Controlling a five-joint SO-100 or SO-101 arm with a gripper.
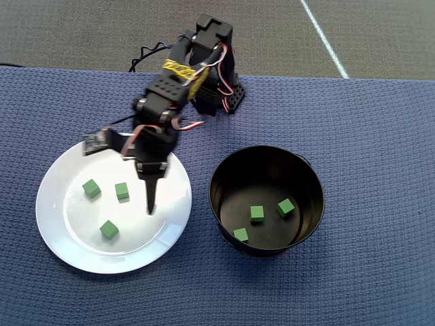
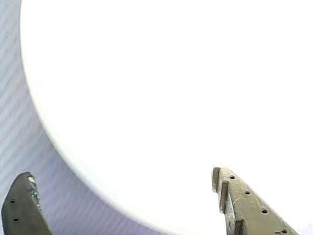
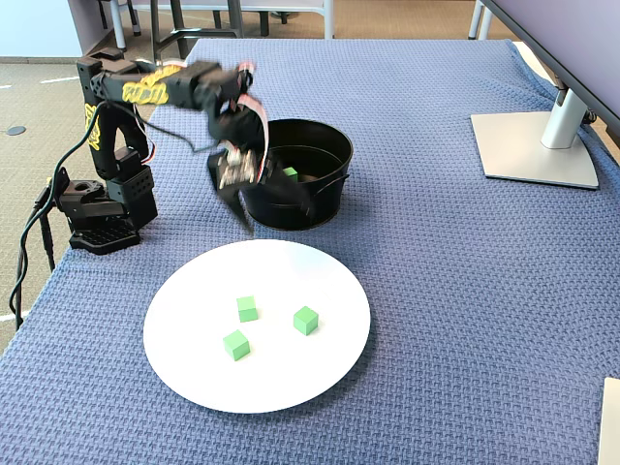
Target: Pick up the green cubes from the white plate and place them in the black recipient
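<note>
Three green cubes [image 1: 92, 188] [image 1: 122, 191] [image 1: 109, 229] lie around the middle of the white plate [image 1: 75, 251]. In the overhead view my gripper [image 1: 151, 200] hangs over the plate's right part, right of the cubes and apart from them. The wrist view shows its fingers [image 2: 22, 205] spread wide with only the plate [image 2: 171, 98] between them, so the gripper [image 2: 121, 172] is open and empty. The black recipient [image 1: 309, 176] stands right of the plate and holds three green cubes [image 1: 257, 213] [image 1: 285, 207] [image 1: 240, 234]. In the fixed view the gripper [image 3: 266, 215] is blurred, between pot [image 3: 329, 199] and plate [image 3: 194, 378].
A blue woven mat [image 1: 380, 136] covers the table. The arm's base [image 3: 102, 208] stands at the mat's far edge behind the plate. A monitor stand [image 3: 538, 145] sits at the right in the fixed view. Open mat lies right of the pot.
</note>
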